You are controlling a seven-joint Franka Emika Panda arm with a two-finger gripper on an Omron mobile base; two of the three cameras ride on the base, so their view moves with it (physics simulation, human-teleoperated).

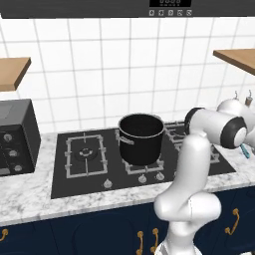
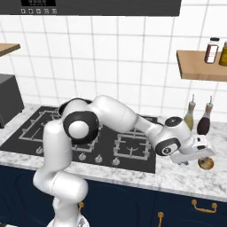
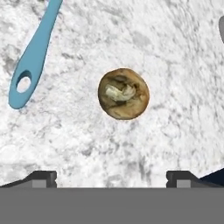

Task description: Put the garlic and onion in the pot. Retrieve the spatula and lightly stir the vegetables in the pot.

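A round tan-brown onion (image 3: 124, 93) lies on the marble counter (image 3: 175, 65), right of the stove; it is also in the right base view as the onion (image 2: 205, 163). My gripper (image 3: 111, 179) hangs just above it, open, with nothing between the fingertips (image 3: 43, 177); in the right base view the gripper (image 2: 201, 156) is a little above the onion. A light blue spatula (image 3: 33, 57) lies beside the onion, and its handle end has a hole. The black pot (image 1: 141, 138) stands on the stove's middle burner, far from the hand. No garlic is visible.
Two bottles (image 2: 189, 116) (image 2: 204, 120) stand on the counter behind the onion. The black stove (image 1: 84, 154) fills the counter's middle, and a black appliance with knobs (image 1: 15, 137) sits at the left. A wooden shelf (image 2: 199, 64) hangs above. The counter's front edge (image 3: 214, 177) is near.
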